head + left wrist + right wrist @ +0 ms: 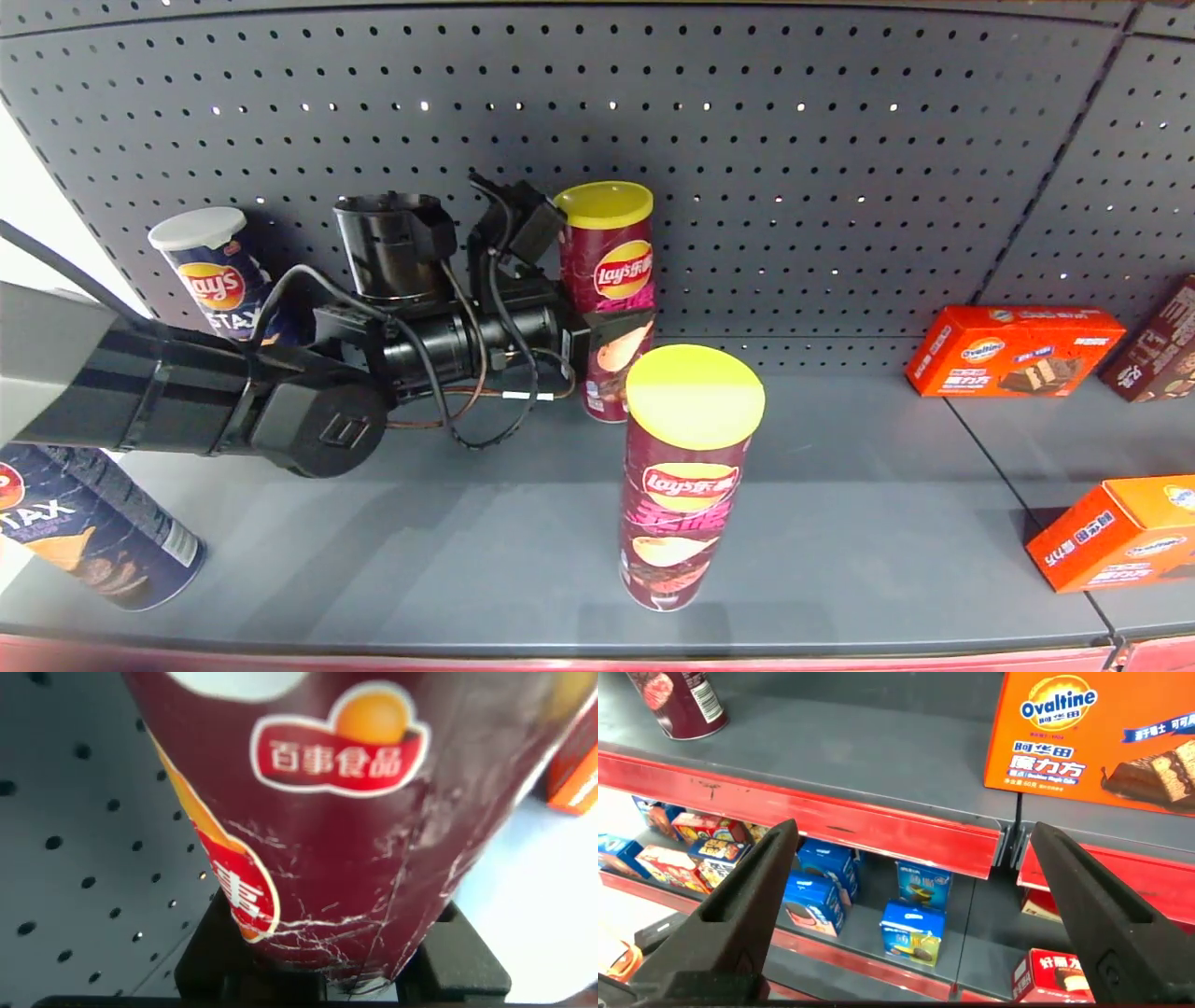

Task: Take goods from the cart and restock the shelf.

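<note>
**Left hand clamped on a maroon chips can at the back of the shelf**

The left hand (611, 353) reaches in from the left over the grey shelf (840, 523) and is closed around the lower part of a maroon chips can with a yellow lid (607, 243). In the left wrist view the can's wall sits between the dark fingers (210, 966), one on either side. The held can stands upright, close to the perforated back panel (747, 112). Its base is at about shelf level, but I cannot tell whether it rests on the shelf.

A second maroon chips can (686, 467), also yellow-lidded, stands upright nearer the front edge, just in front of the held one and apart from it.

To the left, a navy chips can with a white lid (215, 271) stands by the back panel behind the arm. Another navy can (93, 541) stands at the front left corner.

On the right, an orange snack box (1013, 350) lies toward the back with a brown box (1158, 345) beside it. A second orange box (1120, 541) sits nearer the front.

The right hand (913, 831) is wide open and holds nothing. It hangs in front of the shelf's red front rail (831, 812), with blue cartons (915, 929) on the lower shelf beyond it.
</note>
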### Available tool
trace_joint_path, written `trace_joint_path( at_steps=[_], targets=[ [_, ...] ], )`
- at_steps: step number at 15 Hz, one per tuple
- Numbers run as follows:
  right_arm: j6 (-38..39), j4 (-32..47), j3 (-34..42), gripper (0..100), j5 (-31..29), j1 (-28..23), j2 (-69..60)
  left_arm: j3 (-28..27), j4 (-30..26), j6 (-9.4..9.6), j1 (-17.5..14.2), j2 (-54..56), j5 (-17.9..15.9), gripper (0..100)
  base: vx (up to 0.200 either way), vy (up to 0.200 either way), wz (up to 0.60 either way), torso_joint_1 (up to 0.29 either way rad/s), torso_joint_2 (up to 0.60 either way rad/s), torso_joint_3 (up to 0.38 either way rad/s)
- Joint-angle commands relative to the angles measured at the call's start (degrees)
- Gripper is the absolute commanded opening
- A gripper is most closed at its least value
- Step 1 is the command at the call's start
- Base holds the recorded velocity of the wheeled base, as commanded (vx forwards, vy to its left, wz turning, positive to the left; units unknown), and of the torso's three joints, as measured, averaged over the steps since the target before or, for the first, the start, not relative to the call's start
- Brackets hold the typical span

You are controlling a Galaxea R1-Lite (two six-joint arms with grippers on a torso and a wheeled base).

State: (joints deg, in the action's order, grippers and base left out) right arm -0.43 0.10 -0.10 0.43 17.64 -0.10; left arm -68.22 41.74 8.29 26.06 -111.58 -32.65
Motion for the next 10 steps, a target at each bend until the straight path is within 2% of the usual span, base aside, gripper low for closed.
trace_joint_path(
  at_steps=[1,5,10],
  targets=[
    [0.0,0.0,0.0,100,0.0,0.0,0.1,-2.2,-2.4,0.68,-0.3,-1.7,-2.2,0,0.0,0.0,0.0,0.0,0.0,0.0],
    [0.0,0.0,0.0,100,0.0,0.0,0.1,-6.5,-5.0,0.76,-0.4,-3.6,-2.9,0,0.0,0.0,0.0,0.0,0.0,0.0],
    [0.0,0.0,0.0,100,0.0,0.0,0.1,-6.8,-4.9,0.85,-0.5,-5.6,-2.9,0,0.0,0.0,0.0,0.0,0.0,0.0]
  ],
)
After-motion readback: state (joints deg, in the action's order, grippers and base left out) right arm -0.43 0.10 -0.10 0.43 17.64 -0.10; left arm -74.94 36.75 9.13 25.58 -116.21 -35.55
